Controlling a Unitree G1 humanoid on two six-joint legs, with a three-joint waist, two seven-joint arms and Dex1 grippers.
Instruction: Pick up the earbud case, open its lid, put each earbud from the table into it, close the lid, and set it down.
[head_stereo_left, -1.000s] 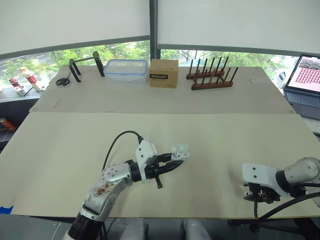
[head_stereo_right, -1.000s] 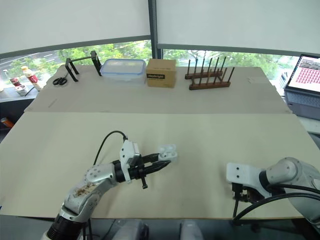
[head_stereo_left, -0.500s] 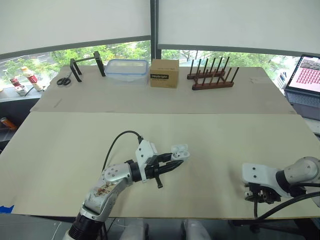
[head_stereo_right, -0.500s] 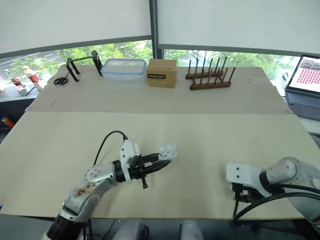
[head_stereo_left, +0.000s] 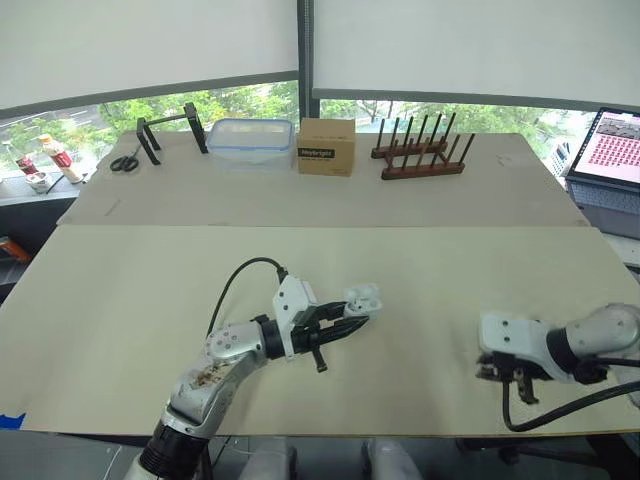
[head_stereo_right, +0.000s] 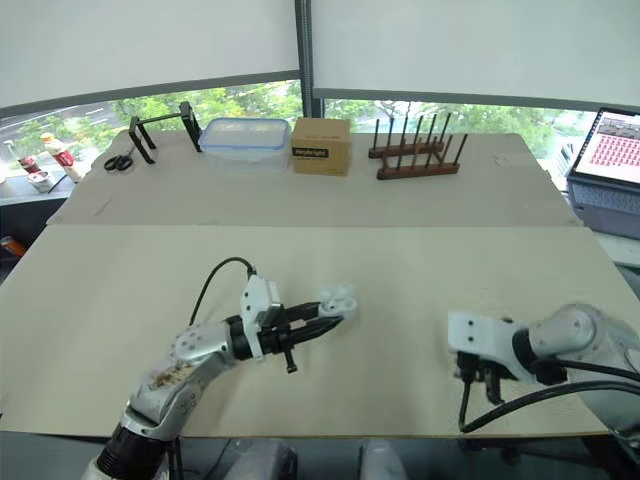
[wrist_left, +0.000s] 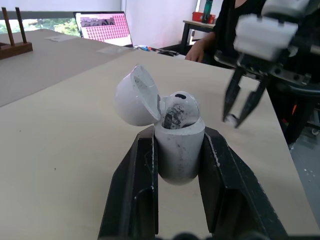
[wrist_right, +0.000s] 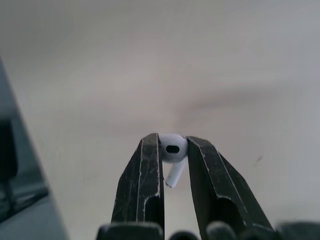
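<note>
One earbud case (wrist_left: 178, 156) is being clamped by its body between the two fingers of the left gripper (wrist_left: 178, 138), over the near part of the table (head_stereo_left: 130, 290), at about 6 o'clock from the table's middle. Its lid (wrist_left: 134, 97) is being kept swung open and tilted back on the hinge, and one earbud (wrist_left: 179, 109) is being carried in the case, its rounded head showing at the mouth.

The second earbud (wrist_right: 172, 149) is being pinched by its head between the fingers of the right gripper (wrist_right: 172, 142), stem pointing back toward the wrist. In the head views that gripper is being held at about 4 o'clock from the case, well apart from it and near the table's front edge; whether the earbud is touching the table cannot be told.

At 12 o'clock, along the far edge, scissors (head_stereo_left: 125, 162), a black stand (head_stereo_left: 165, 133), a clear plastic container (head_stereo_left: 251, 141), a cardboard box (head_stereo_left: 327, 147) and a wooden peg rack (head_stereo_left: 420, 152) are being shown in a row. At about 2 o'clock a laptop (head_stereo_left: 610, 148) is being displayed with its screen lit. Part of a seated person (wrist_left: 216, 30) is being seen beyond the table in the left wrist view.
</note>
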